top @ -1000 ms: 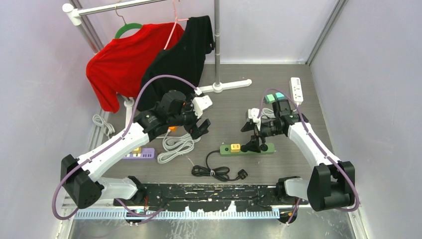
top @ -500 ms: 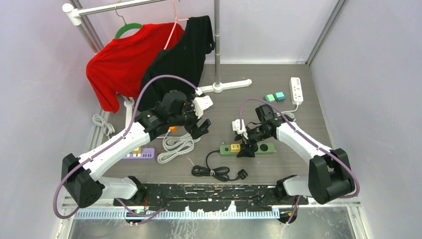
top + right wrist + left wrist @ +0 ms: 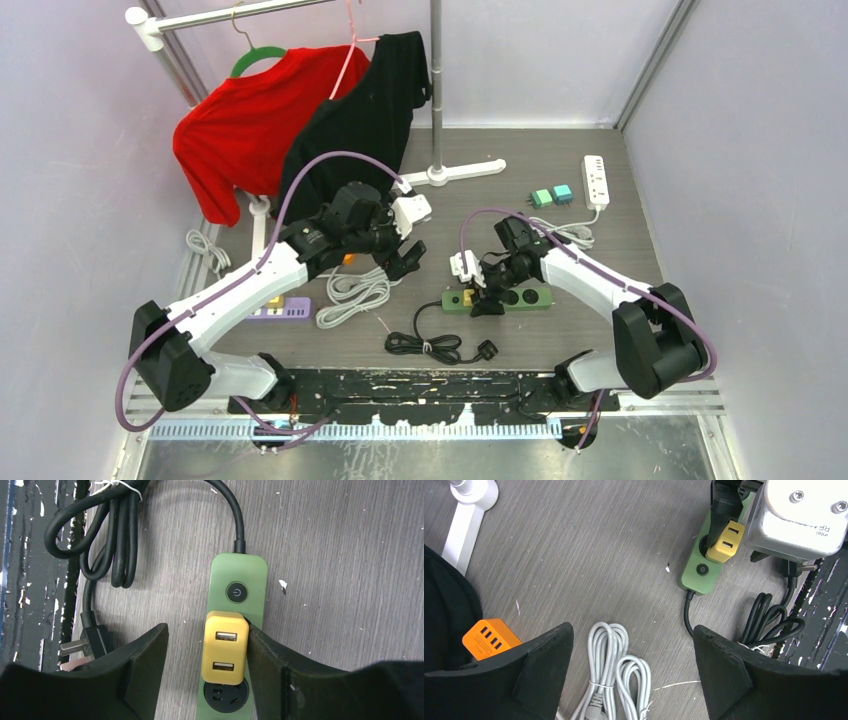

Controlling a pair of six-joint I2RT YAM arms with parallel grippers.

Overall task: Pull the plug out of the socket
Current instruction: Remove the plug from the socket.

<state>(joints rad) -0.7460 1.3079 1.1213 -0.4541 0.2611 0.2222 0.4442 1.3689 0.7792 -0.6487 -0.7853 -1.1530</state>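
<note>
A yellow two-port USB plug (image 3: 224,647) sits in a green power strip (image 3: 239,575) that lies flat on the table (image 3: 520,299). My right gripper (image 3: 206,628) is open and straddles the plug from above. Its right finger (image 3: 270,660) touches the plug's side, and its left finger (image 3: 145,655) stands apart. In the top view the right gripper (image 3: 487,293) covers most of the plug. My left gripper (image 3: 405,258) is open and empty above a grey coiled cable (image 3: 614,670). Its wrist view shows the plug (image 3: 725,541) and the strip (image 3: 700,572) at the upper right.
The strip's black cord (image 3: 430,345) lies coiled near the front edge. An orange charger (image 3: 490,637), a purple strip (image 3: 280,310), a white strip (image 3: 596,180) and two small cubes (image 3: 552,196) lie around. A clothes rack with red and black shirts (image 3: 300,120) stands at the back left.
My right gripper has come down over the yellow plug and turned a little. The left arm has barely shifted.
</note>
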